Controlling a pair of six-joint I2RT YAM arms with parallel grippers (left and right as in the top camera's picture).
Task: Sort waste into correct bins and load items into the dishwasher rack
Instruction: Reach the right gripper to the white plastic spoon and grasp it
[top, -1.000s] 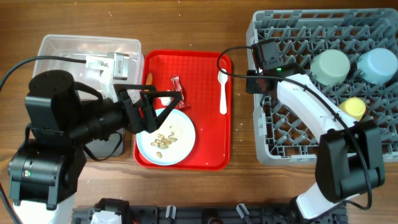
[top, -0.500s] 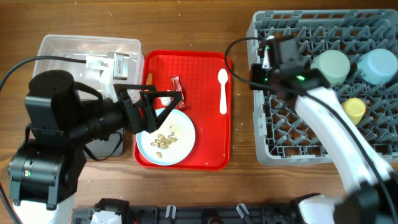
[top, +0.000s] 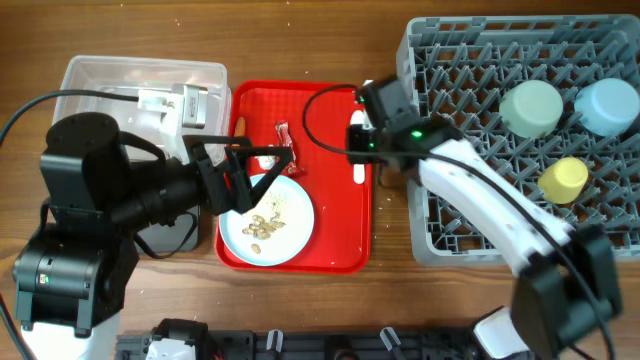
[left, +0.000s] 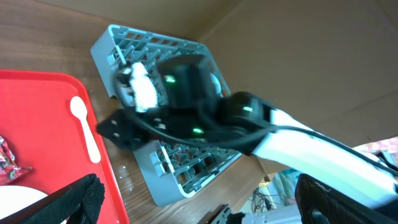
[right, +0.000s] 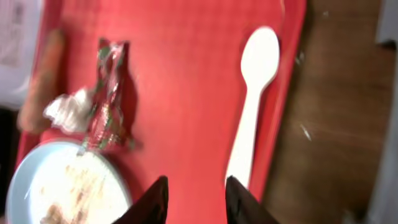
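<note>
Two end effectors, both with fingers spread and holding nothing.

- Right end effector (right: 196, 198): black fingertips hang over the right side of the red serving tray (top: 330, 230), a glossy, rounded-corner plastic rectangle.
- Left end effector (left: 198, 186): wide apart, above the tray's left half.
- White spoon (right: 254, 109): smooth, oval bowl, slim handle. It lies flat along the tray's right edge, with the handle end just beside one right fingertip.
- Red candy wrapper (right: 107, 99): crinkled foil, twisted, at mid-tray.
- Crumpled white tissue (right: 67, 109): touching the wrapper's left side.
- Orange carrot piece (right: 41, 81): stubby, by the tray's left rim.
- Pale blue round plate (top: 290, 235): matte, on the tray, carrying small beige food scraps (top: 262, 225).
- Dishwasher rack (top: 470, 215): grey square crate of upright pegs, on the wood-grain desk (top: 390, 300). It holds a pale green bowl (top: 530, 107), a pale blue bowl (top: 606, 105) and a small yellow cup (top: 562, 180).
- Clear plastic tub (top: 100, 75): rectangular, left of the tray.
- Black tray (top: 172, 238): mostly hidden under the left arm.
</note>
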